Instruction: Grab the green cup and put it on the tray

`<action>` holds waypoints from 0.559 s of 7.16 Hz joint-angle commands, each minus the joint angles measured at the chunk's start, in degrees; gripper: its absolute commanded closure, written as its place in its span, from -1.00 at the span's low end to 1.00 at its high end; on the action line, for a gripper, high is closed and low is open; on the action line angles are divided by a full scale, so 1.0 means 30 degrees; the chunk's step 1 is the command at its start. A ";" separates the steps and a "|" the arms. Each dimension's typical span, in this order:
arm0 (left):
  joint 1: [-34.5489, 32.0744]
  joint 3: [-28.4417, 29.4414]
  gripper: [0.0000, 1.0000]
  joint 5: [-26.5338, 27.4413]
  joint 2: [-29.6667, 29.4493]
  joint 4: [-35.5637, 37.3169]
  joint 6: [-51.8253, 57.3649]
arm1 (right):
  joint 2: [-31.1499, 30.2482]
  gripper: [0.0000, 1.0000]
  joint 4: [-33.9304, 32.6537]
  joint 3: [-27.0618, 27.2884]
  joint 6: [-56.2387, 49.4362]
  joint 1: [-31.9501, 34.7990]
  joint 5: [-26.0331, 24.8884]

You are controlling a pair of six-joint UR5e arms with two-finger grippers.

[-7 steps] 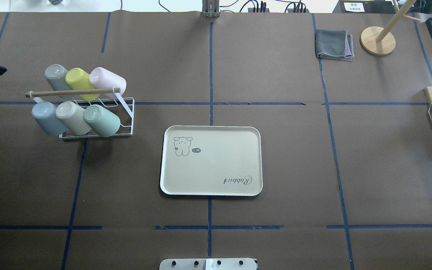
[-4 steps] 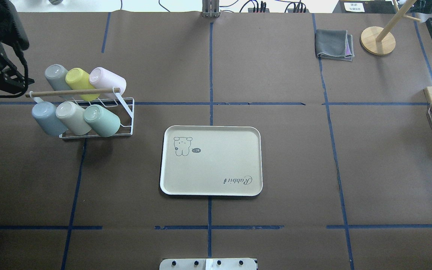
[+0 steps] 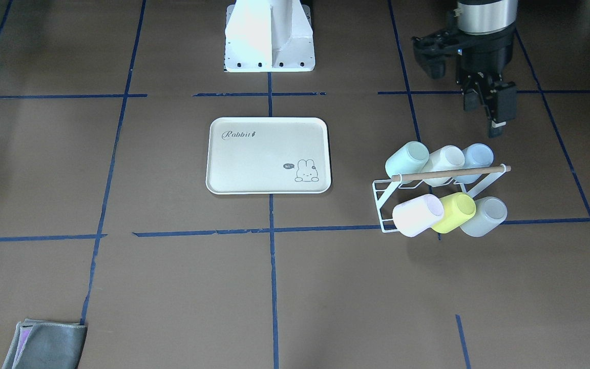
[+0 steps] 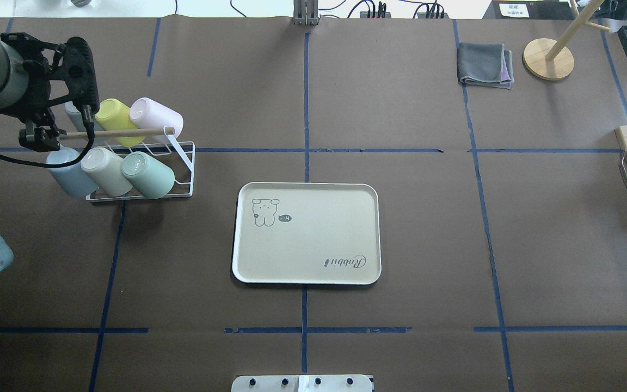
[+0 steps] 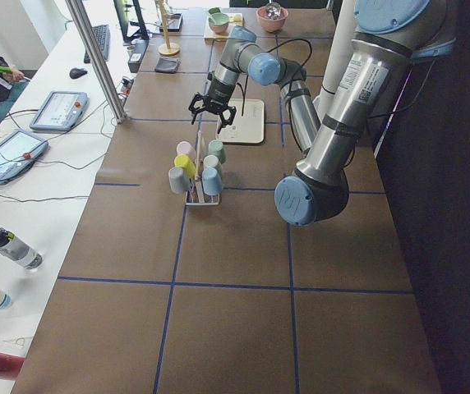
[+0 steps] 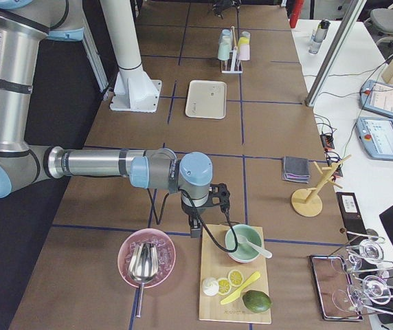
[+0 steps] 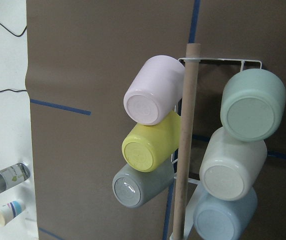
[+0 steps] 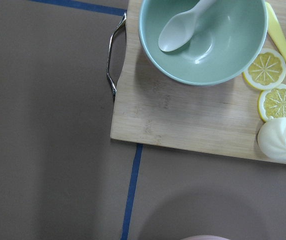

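The green cup [image 4: 148,175] lies tilted on a white wire rack [image 4: 184,163], bottom outward, at the right end of the row nearer the robot. It also shows in the front view [image 3: 407,159] and the left wrist view [image 7: 253,104]. The cream tray [image 4: 313,239] lies flat and empty at mid-table, to the right of the rack. My left gripper [image 4: 63,130] hovers open and empty over the rack's left end, to the left of the green cup and not touching it. My right gripper [image 6: 207,206] shows only in the exterior right view; it is open and empty.
The rack holds several other cups: lime [image 4: 115,115], pink [image 4: 155,115], cream [image 4: 104,170], pale blue [image 4: 68,173]. A wooden rod [image 4: 117,133] runs along its top. A grey cloth [image 4: 485,64] and a wooden stand [image 4: 548,59] are far right. A cutting board [image 8: 183,115] with a bowl lies below the right wrist.
My left arm has come in from the left edge and moved right, so the gripper now hangs over the rack's left end. Cups and tray have not moved.
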 commanded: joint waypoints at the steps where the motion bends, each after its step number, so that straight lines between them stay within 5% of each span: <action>1: 0.2555 -0.0032 -1.00 0.3001 -0.0932 0.3349 0.0301 | -0.0002 -1.00 0.0000 -0.0064 0.0010 0.0000 0.0000; 4: 0.4644 0.0727 -1.00 0.5352 -0.1963 0.5649 0.1530 | -0.0060 -1.00 0.0000 -0.0064 0.0010 0.0000 0.0029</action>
